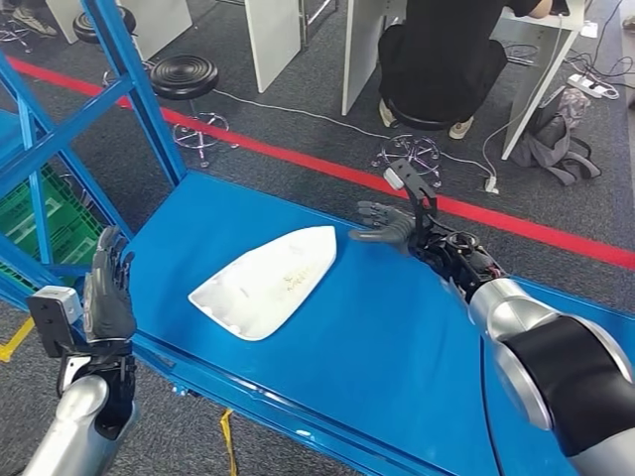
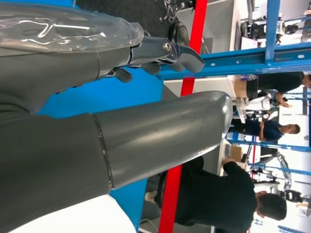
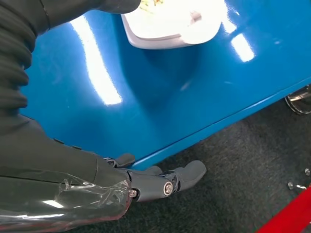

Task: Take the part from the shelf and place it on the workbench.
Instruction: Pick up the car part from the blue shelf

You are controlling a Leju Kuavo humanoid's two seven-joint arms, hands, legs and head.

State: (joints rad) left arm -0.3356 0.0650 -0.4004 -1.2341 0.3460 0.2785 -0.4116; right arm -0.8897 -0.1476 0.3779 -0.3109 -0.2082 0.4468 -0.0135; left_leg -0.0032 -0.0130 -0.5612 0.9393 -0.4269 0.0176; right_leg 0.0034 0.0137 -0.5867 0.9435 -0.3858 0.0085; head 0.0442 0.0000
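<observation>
A white, flat, teardrop-shaped part (image 1: 266, 281) lies on the blue workbench (image 1: 389, 347), near its middle. My right hand (image 1: 383, 224) hovers over the bench's far edge just right of the part, fingers spread and holding nothing. My left hand (image 1: 108, 288) stands upright at the bench's near left corner, fingers apart and empty, a short way from the part's blunt end. In the right wrist view the part (image 3: 176, 22) rests on the glossy blue workbench (image 3: 146, 107) beyond my right hand (image 3: 110, 184). My left hand (image 2: 128, 121) looms large in the left wrist view.
A blue shelf frame (image 1: 112, 59) rises at the left with a green crate (image 1: 53, 223) behind it. Past the bench lie a red floor line (image 1: 524, 223), black stools (image 1: 184, 77), white desks and a seated person in black (image 1: 442, 64). More people (image 2: 271, 131) stand further off.
</observation>
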